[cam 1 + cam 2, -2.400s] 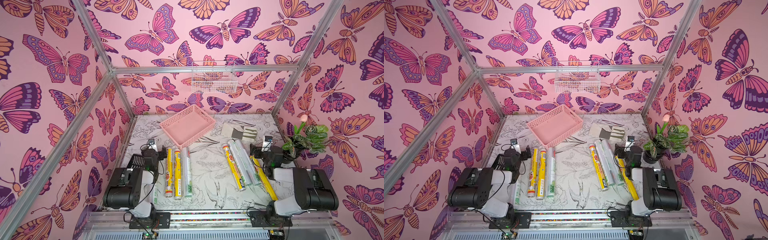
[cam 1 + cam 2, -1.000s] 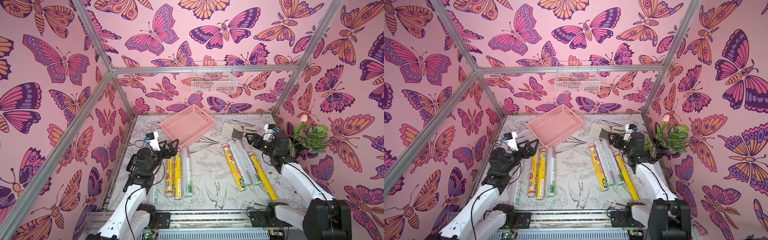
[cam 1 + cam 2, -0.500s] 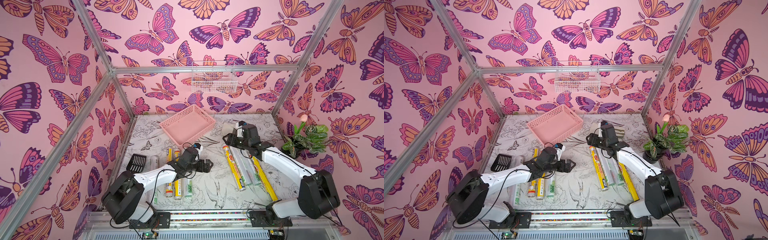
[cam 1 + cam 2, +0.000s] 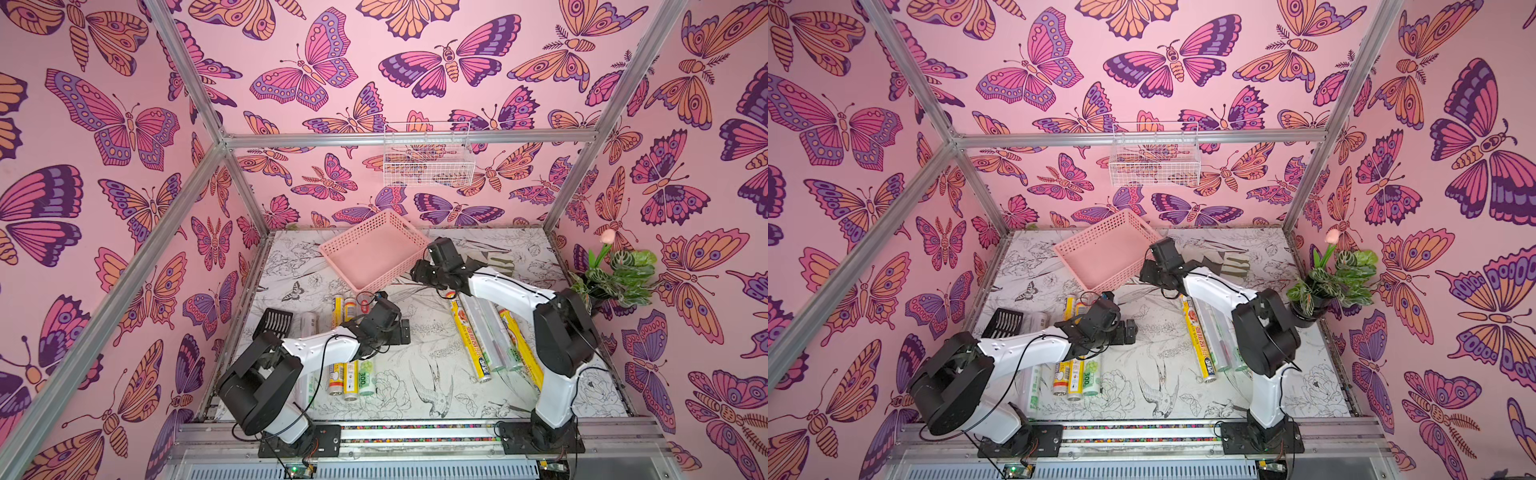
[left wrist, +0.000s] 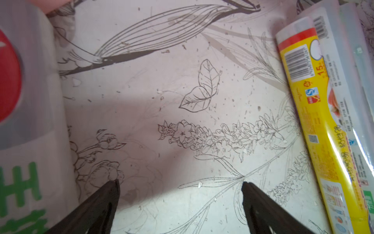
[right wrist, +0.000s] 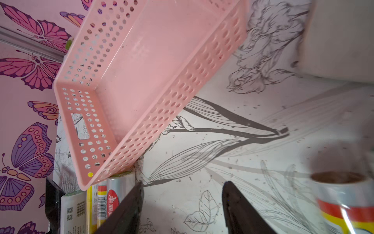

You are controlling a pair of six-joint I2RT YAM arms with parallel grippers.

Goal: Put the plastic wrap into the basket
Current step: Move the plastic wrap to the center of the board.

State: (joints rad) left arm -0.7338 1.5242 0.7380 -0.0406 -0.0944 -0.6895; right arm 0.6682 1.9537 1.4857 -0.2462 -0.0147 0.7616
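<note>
Between the left jaws, spread wide and empty, lies bare bench, with a green-printed roll beside one tip and a yellow-labelled roll beyond the other, likely lining up a pick. Ahead of the right jaws, also parted on nothing, stands the empty basket, perhaps to be steadied. All the plastic wrap lies on the bench; the left arm hides several rolls' middles.

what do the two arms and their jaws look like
Both match: the left arm and right arm have smooth white link shells between bulky black rounded joint housings, with thin black cables looping loosely alongside. The jaws are matte black, flat plates tapering to narrow tips.
</note>
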